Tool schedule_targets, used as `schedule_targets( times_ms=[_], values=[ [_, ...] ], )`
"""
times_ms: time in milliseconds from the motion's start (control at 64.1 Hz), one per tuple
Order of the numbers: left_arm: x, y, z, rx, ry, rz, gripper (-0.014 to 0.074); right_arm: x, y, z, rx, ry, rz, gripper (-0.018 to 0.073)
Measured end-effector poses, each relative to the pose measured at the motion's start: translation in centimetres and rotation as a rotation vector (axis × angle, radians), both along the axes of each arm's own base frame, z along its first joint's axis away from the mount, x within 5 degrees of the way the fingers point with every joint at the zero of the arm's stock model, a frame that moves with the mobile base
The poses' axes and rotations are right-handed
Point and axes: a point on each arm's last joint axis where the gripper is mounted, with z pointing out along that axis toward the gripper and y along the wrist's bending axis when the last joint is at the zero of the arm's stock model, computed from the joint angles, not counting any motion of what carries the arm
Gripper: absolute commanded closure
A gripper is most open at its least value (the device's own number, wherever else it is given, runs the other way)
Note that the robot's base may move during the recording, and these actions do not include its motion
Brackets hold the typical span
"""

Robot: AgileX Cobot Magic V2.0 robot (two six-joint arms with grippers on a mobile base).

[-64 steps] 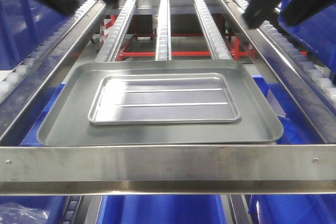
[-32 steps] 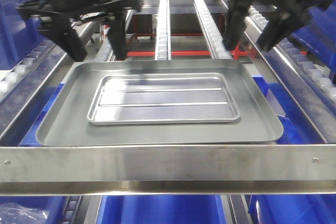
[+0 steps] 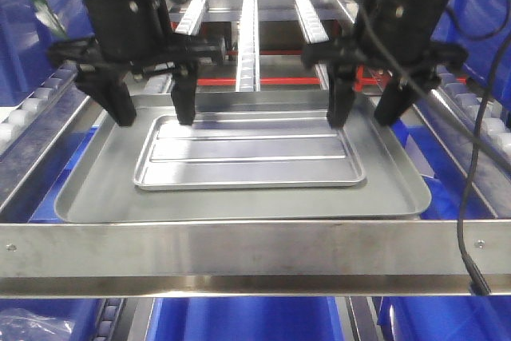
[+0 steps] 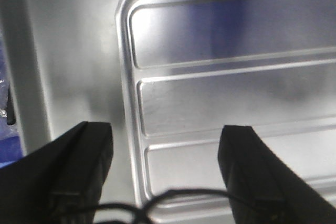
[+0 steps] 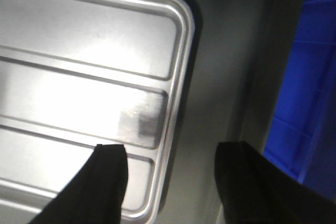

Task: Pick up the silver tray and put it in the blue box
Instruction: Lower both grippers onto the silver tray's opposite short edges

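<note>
L gripper (image 3: 154, 117) & R gripper (image 3: 363, 120) are hanging wide open, straddling ends of shiny rectangular silver metal tray (image 3: 247, 149) beneath them.

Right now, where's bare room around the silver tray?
Bare grey tray floor borders the silver tray in front and at both short sides. Far corners are crowded: the left end effector and right end effector straddle its rim.

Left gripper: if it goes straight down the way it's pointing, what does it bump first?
Probably the silver tray: the open left gripper straddles its rim, one finger over its floor, the other over the grey tray beneath. Depth is unclear.
</note>
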Motion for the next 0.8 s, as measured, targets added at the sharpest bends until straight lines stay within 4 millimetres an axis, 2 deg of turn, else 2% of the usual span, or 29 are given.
schedule_targets(
  times_ms=[281,468,655,795],
  values=[
    [0.6,-0.2,-1.7,0.021,0.029,0.003,0.0251,0.6,0.2,-1.7,-0.008,0.014,0.000,0.0083],
    [1.0,0.3,-2.0,0.022,0.032,0.018,0.0251,0.9,0.3,-2.5,-0.013,0.017,0.001,0.0085],
    [1.3,0.6,-2.1,0.022,0.032,0.028,0.0251,1.0,0.3,-2.7,-0.016,0.015,0.002,0.0179],
    [1.4,0.5,-2.8,0.028,0.045,0.029,0.0251,1.1,0.3,-2.7,-0.014,0.010,0.002,0.0208]
  ],
)
